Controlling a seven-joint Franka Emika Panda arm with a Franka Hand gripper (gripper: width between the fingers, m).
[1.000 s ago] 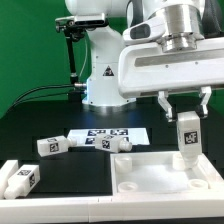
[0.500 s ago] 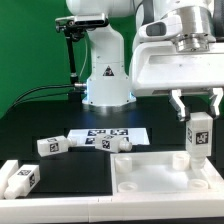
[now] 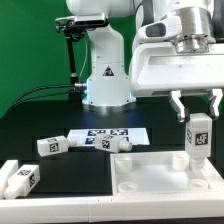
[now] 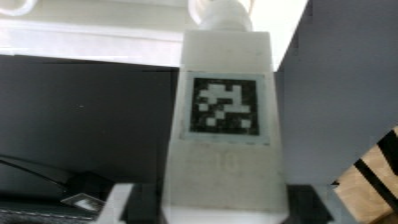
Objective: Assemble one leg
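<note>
My gripper (image 3: 198,118) is shut on a leg (image 3: 199,137), a short white block with a black-and-white tag. It holds the leg upright at the far right corner of the large white tray-like piece (image 3: 150,178), the leg's lower end above the tray's surface. In the wrist view the leg (image 4: 226,120) fills the middle, tag facing the camera, gripped between the two dark fingers (image 4: 123,205). Two more legs (image 3: 50,146) (image 3: 120,145) lie on the black table, and another (image 3: 24,178) lies at the front on the exterior view's left.
The marker board (image 3: 108,135) lies flat behind the loose legs. A white bracket-like part (image 3: 10,178) sits at the front on the exterior view's left. The robot base (image 3: 105,70) stands behind, before a green backdrop.
Over the last second my gripper has carried the leg toward the exterior view's right. Over the last half second it has barely moved.
</note>
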